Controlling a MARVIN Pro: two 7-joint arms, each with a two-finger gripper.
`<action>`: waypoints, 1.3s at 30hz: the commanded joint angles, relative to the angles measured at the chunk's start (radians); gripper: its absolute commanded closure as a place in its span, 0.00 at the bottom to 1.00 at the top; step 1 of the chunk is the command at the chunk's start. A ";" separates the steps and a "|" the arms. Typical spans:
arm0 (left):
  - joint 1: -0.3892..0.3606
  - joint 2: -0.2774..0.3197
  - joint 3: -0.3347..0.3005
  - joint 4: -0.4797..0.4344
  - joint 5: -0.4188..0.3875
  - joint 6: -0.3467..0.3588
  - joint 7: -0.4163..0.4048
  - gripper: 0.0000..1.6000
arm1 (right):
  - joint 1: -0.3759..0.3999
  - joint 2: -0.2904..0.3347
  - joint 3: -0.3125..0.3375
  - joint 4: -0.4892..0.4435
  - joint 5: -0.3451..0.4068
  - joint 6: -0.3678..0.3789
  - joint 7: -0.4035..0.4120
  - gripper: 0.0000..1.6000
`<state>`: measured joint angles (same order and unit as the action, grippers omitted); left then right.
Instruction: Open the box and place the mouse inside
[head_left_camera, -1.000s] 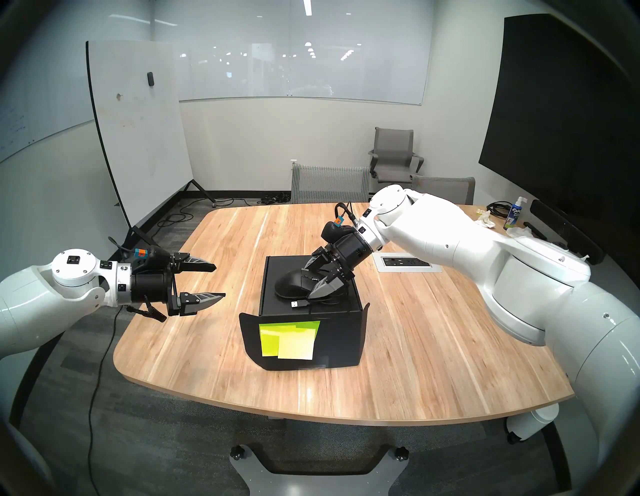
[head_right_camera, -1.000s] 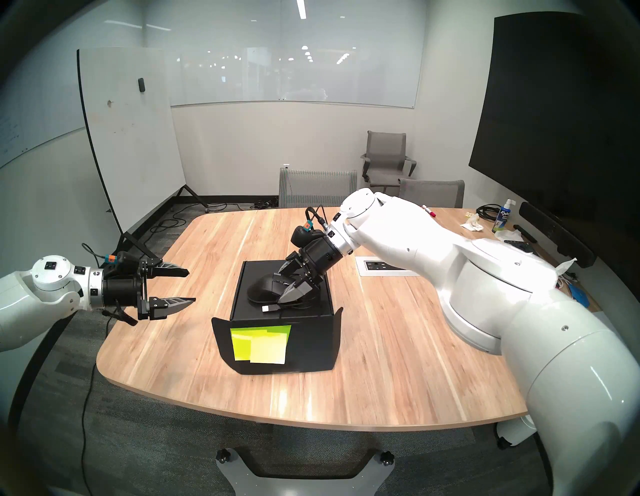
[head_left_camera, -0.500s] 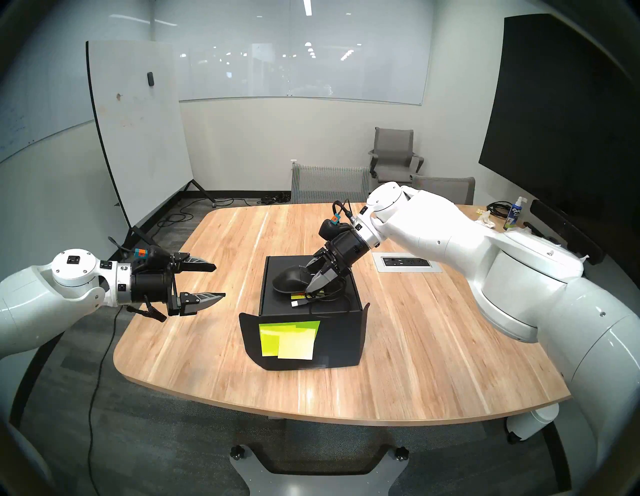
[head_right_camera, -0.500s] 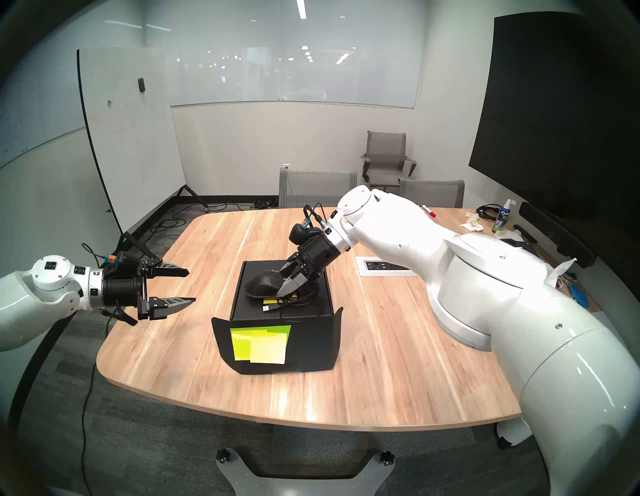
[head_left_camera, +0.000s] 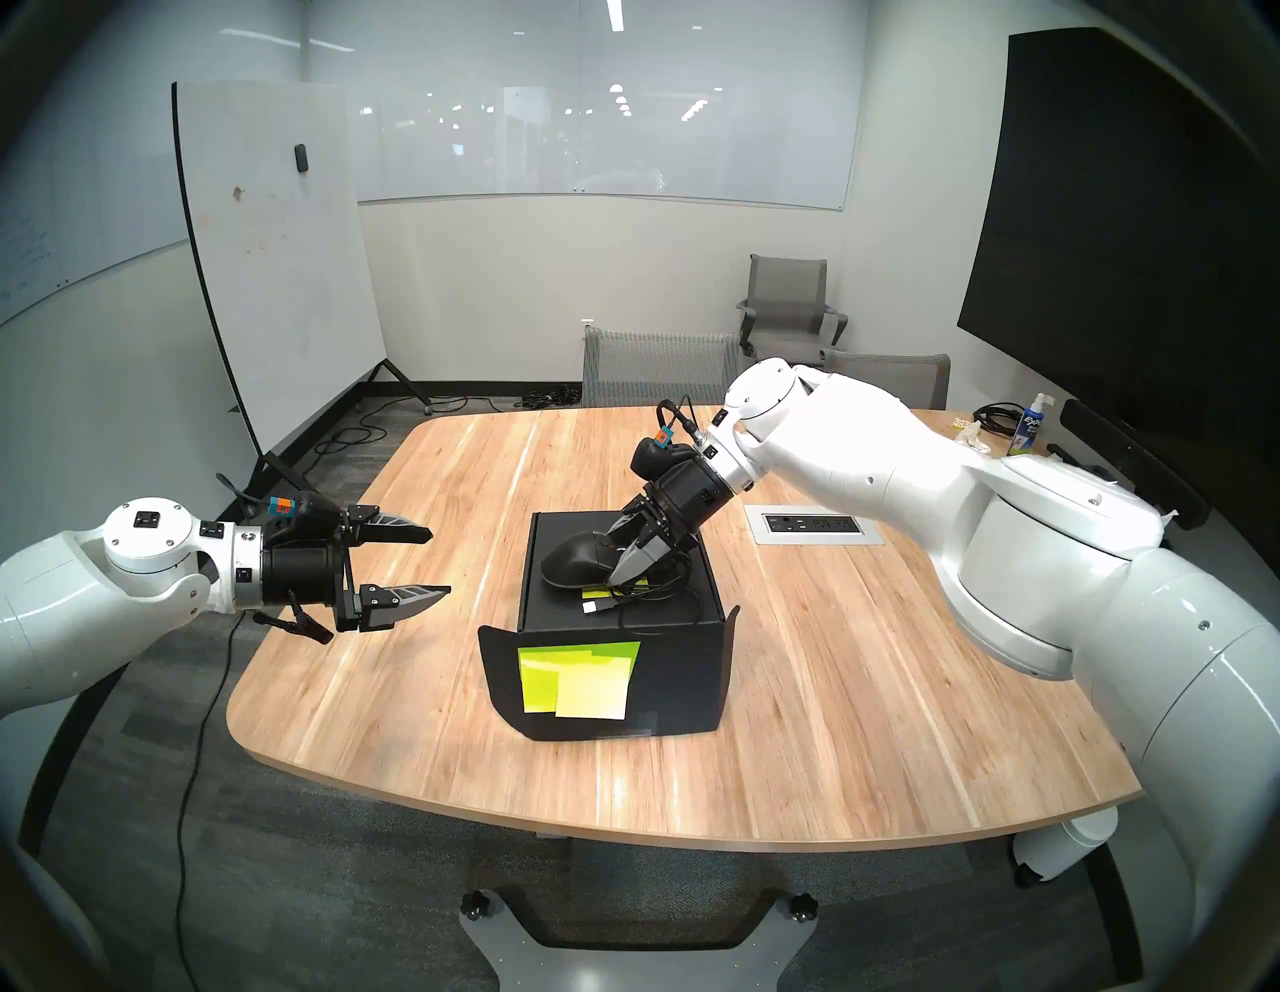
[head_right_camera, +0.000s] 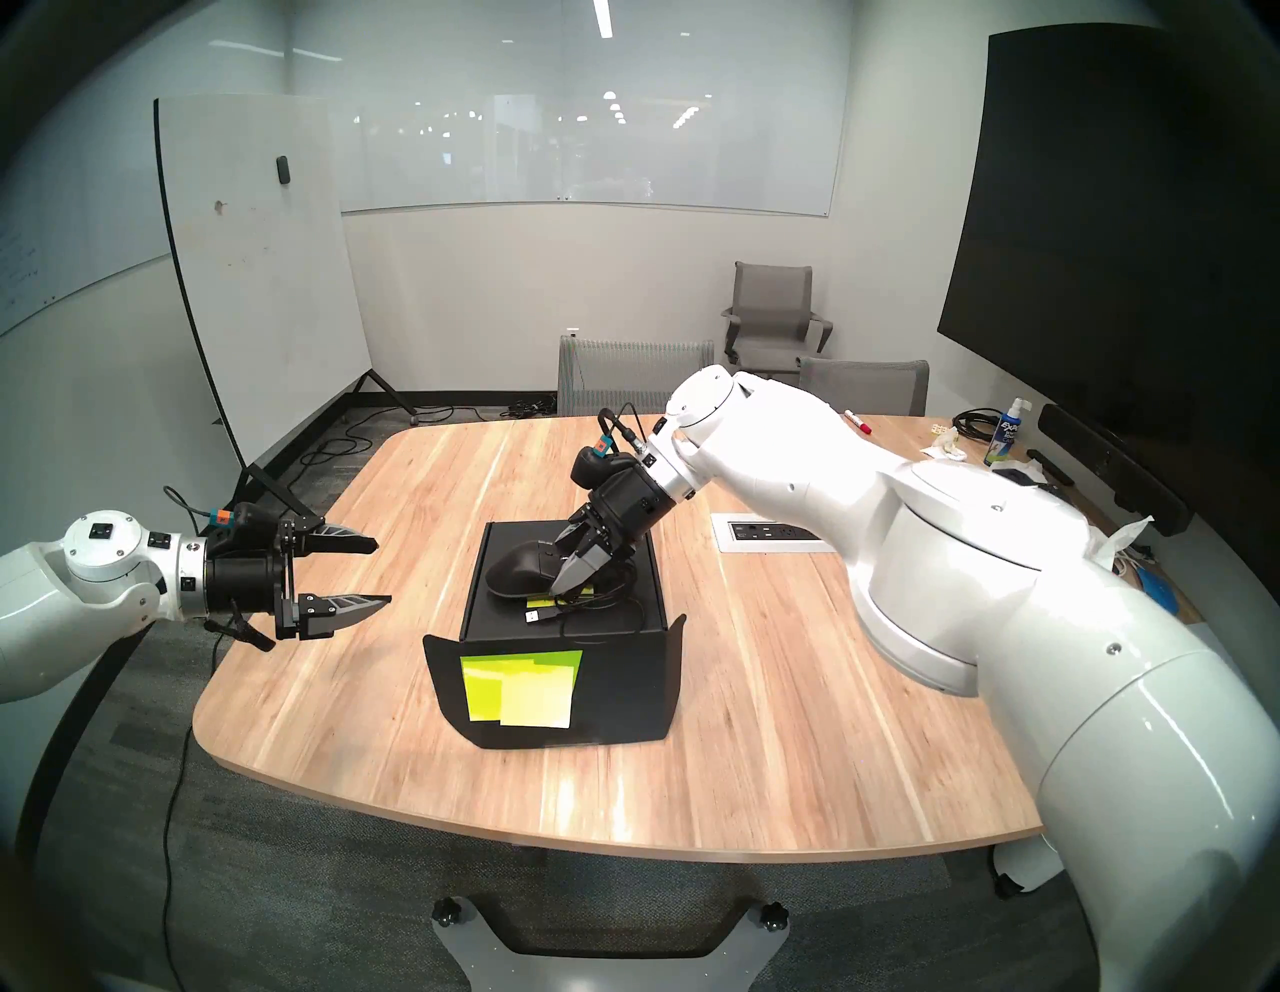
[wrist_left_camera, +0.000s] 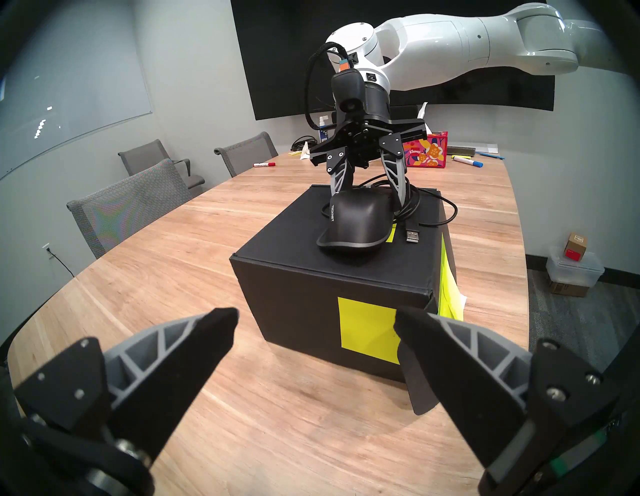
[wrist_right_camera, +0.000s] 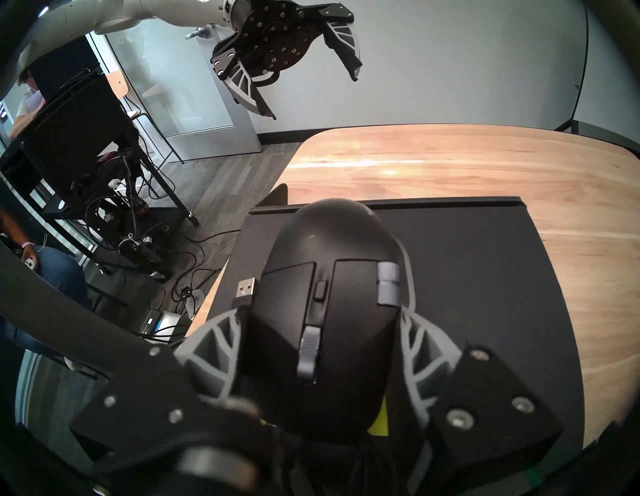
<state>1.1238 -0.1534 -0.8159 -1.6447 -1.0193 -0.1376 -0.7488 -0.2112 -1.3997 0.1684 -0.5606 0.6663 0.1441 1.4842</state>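
Note:
The matte black box (head_left_camera: 686, 665) (wrist_left_camera: 294, 301) stands mid-table, its front flap hanging down with yellow-green sticky notes (head_left_camera: 578, 679). On its flat black top lies the black mouse (head_left_camera: 575, 561) (wrist_left_camera: 356, 225) (wrist_right_camera: 332, 242), front end tipped up, rear resting on the box. My right gripper (head_left_camera: 613, 561) (wrist_left_camera: 369, 199) (wrist_right_camera: 323, 311) is shut on the mouse's two sides near its front. The coiled cable (head_left_camera: 665, 589) and USB plug (head_left_camera: 592, 607) (wrist_right_camera: 246, 289) lie on the box top beside it. My left gripper (head_left_camera: 439, 562) (wrist_left_camera: 315, 317) hovers open to the box's left, holding nothing.
A power outlet panel (head_left_camera: 814, 524) is set into the table right of the box. A spray bottle (head_left_camera: 1030, 422), a red floral tissue box (wrist_left_camera: 427, 156) and markers lie at the far right end. Chairs (head_left_camera: 661, 367) line the far edge; a whiteboard (head_left_camera: 277, 263) stands left.
My right gripper has closed from wide open onto the mouse and shifted it left, uncovering a yellow note on the box top. The left arm has not moved.

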 joint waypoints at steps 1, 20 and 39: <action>-0.012 0.002 -0.012 0.000 -0.005 -0.007 -0.002 0.00 | 0.014 0.070 0.006 -0.113 0.009 0.053 -0.001 1.00; -0.014 0.002 -0.010 -0.001 -0.005 -0.006 -0.001 0.00 | -0.025 0.259 0.042 -0.429 0.034 0.257 -0.134 1.00; -0.017 0.003 -0.007 -0.001 -0.005 -0.007 -0.001 0.00 | -0.062 0.453 0.095 -0.753 0.079 0.500 -0.303 1.00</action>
<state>1.1193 -0.1527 -0.8100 -1.6449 -1.0196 -0.1379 -0.7480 -0.2704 -1.0298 0.2248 -1.2019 0.7152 0.5766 1.2376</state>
